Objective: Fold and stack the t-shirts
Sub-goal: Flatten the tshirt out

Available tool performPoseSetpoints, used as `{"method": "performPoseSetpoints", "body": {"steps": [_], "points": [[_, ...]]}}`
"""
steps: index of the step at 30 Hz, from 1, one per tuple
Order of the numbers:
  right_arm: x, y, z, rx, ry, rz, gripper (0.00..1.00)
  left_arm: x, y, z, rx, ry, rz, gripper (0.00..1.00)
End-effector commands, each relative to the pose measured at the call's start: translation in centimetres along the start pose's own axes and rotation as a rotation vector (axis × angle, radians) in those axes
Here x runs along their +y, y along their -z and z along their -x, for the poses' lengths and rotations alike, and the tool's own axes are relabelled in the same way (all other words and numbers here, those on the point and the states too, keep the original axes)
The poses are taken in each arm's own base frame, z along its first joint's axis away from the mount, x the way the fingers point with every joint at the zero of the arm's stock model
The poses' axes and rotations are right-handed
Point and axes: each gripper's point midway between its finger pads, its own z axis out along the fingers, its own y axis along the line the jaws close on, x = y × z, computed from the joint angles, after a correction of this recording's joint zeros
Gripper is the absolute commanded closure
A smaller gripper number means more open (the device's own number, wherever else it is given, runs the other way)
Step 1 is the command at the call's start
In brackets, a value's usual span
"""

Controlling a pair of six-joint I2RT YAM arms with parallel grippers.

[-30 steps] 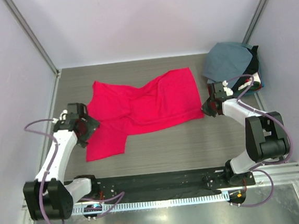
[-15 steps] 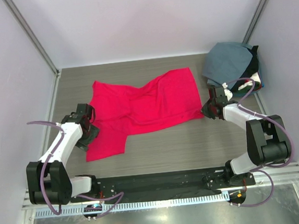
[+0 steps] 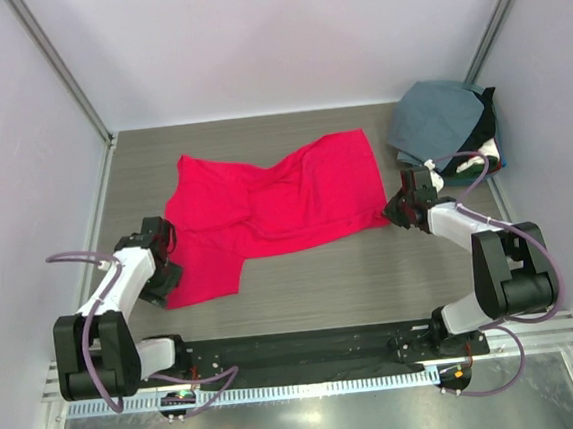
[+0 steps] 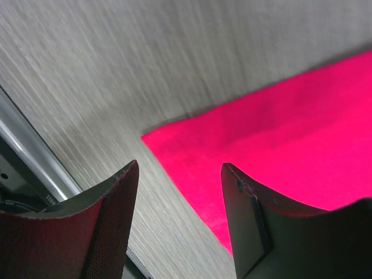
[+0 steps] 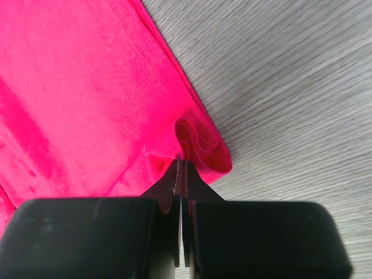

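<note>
Grey wood-grain tabletop carries a bright red short-sleeved cloth t-shirt, spread out and rumpled across its middle, with one flap reaching toward the near left. The left tool sits at that near-left flap. In the left wrist view, its fingers are spread wide over the corner of the bright red short-sleeved cloth t-shirt, with no cloth between them. The right tool is at the shirt's right edge. In the right wrist view, its fingers are pressed together on a small raised fold at the hem corner. A slate grey-blue cloth t-shirt lies heaped in the far right corner, atop dark, white and blue cloth seen only at its edge.
</note>
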Motion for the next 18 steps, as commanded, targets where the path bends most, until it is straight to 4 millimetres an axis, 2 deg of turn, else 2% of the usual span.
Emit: {"method": "performPoseSetpoints", "body": {"steps": [1, 11, 13, 14, 18], "points": [[1.0, 0.0, 0.7, -0.027, -0.015, 0.045, 0.99, 0.1, -0.7, 0.0, -0.003, 0.011, -0.004, 0.39], [1.2, -0.2, 0.4, -0.018, -0.015, 0.06, 0.99, -0.8, -4.2, -1.4, 0.064, 0.078, -0.03, 0.45], [1.1, -0.2, 0.4, -0.021, -0.013, 0.059, 0.99, -0.9, -4.5, -1.3, 0.057, 0.078, -0.028, 0.5], [1.1, -0.1, 0.5, -0.023, -0.015, 0.06, 0.99, -0.8, -4.7, -1.4, 0.06, 0.078, -0.018, 0.53], [1.1, 0.0, 0.7, -0.033, -0.017, 0.062, 0.99, -0.6, -5.2, -1.8, 0.084, 0.081, -0.001, 0.88]]}}
